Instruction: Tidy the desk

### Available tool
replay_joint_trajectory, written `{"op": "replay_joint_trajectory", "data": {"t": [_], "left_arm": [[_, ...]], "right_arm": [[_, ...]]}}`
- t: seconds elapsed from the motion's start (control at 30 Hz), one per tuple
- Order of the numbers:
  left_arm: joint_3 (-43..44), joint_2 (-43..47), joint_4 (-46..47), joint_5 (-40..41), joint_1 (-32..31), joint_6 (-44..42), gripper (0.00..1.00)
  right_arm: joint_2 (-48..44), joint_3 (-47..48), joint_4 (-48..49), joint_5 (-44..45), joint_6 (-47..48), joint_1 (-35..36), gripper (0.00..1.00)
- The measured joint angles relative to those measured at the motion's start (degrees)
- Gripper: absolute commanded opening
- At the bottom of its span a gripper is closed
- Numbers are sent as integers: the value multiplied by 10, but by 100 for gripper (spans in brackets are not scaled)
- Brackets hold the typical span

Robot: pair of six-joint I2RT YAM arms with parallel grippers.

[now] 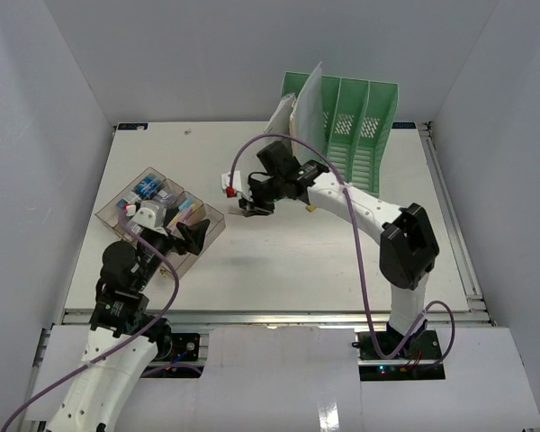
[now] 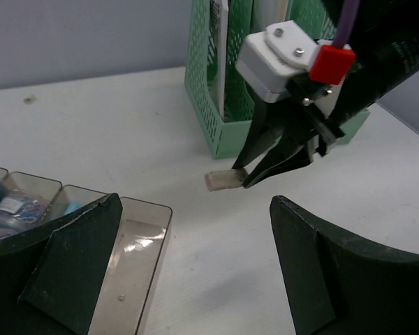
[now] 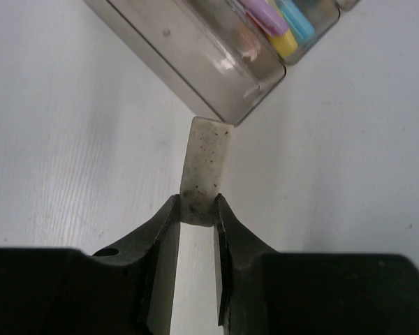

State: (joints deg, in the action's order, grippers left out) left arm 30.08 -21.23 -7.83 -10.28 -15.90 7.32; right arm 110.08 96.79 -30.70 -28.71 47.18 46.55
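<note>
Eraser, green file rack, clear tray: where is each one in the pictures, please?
eraser point(image 3: 206, 171), right wrist view, middle of its free end.
green file rack point(image 1: 381, 115), top view, its right-hand slot.
clear tray point(image 2: 129, 258), left wrist view, floor of empty compartment.

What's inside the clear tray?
Small colourful items fill several compartments; the long edge compartment looks empty. From above, the left arm covers part of the clear tray.

- Left arm: folded up at the near left, wrist aimed far-right.
- Left gripper: jaws spread wide.
- Right arm: stretched from near right toward centre, elbow bent, wrist tipped down.
- Right gripper: jaws pinched on the end of a small pale block.
</note>
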Motion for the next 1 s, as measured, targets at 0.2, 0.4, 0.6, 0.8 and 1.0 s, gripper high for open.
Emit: {"op": "replay_joint_trajectory", "data": {"t": [0.2,0.4,0.6,0.8,1.0], "left_arm": [[-8,52,13,54,0,-9,98],[-14,55,16,75,0,-14,98],[-14,51,16,77,0,-15,98],[-14,51,16,76,0,-15,98],[-14,51,16,73,0,-15,98]], "right_arm": [[130,149,20,0,-49,43,8],[211,198,57,19,-117,71,11],[219,196,83,33,-154,78,48],[219,178,102,38,-167,75,72],[193,136,100,32,-174,59,73]]}}
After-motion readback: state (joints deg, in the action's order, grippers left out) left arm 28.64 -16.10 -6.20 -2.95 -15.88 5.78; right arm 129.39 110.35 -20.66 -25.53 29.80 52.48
